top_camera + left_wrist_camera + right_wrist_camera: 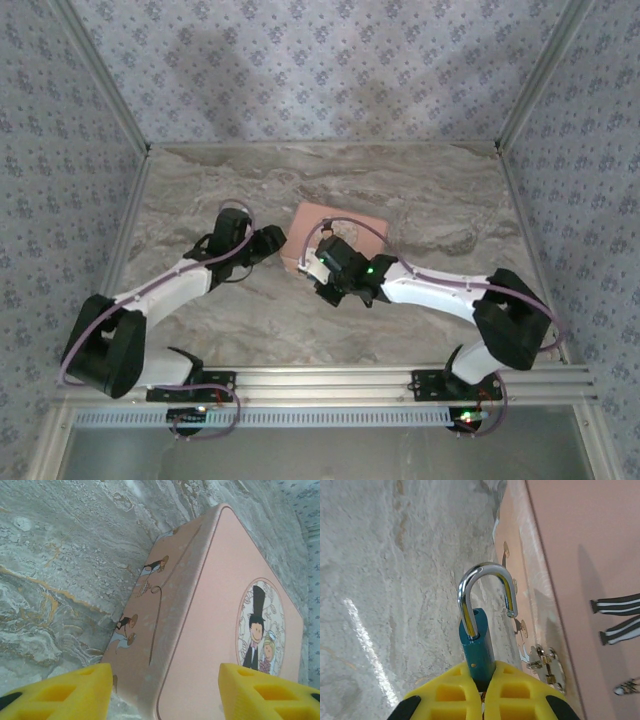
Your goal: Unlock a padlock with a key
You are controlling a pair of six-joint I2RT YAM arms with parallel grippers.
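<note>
My right gripper is shut on the teal padlock, pinching the lower part of its body between the yellow fingers. The padlock's chrome shackle stands swung open, with one leg in the body and the free end hanging clear beside the pink tin. The key is hidden. My left gripper is open, and its yellow fingers stand wide apart just short of the tin's near corner, holding nothing. From above, the left gripper is at the tin's left side and the right gripper at its front.
The pink tin with a bride-and-groom picture sits mid-table on the marble top. A small metal hasp shows on the tin's side, close to the padlock. Patterned walls enclose the table on three sides.
</note>
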